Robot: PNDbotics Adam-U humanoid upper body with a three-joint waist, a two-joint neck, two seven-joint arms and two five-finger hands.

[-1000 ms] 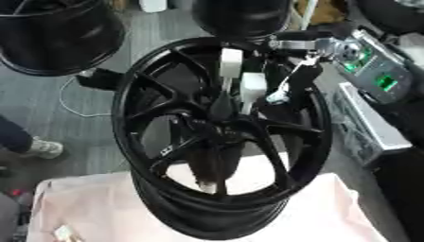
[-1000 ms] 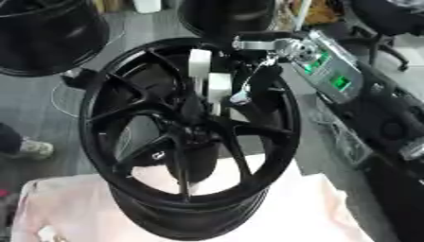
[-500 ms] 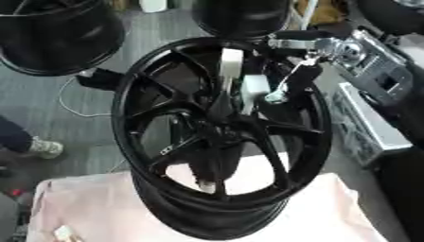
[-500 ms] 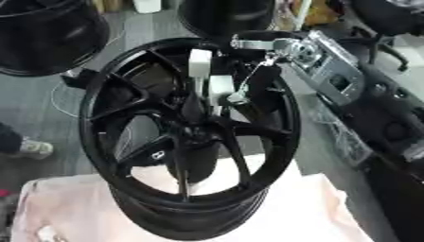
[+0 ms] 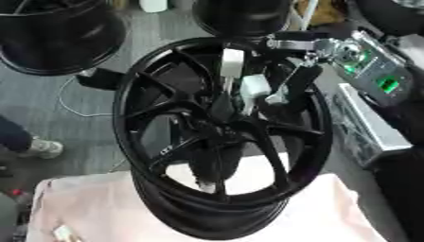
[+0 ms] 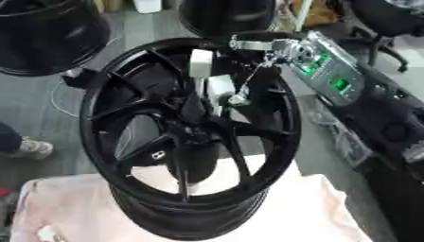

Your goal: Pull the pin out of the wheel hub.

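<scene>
Over the wheel hub (image 5: 217,124), right hand (image 5: 286,90) reaches toward the centre.

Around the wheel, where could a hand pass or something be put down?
Free: the pink cloth left of the wheel hub and the grey floor beyond it. Crowded: upper right, where the right hand reaches over the rim.

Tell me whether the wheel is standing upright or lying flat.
Lying flat, roughly: the wheel rests on its barrel on the pale cloth, spokes facing the camera.
</scene>
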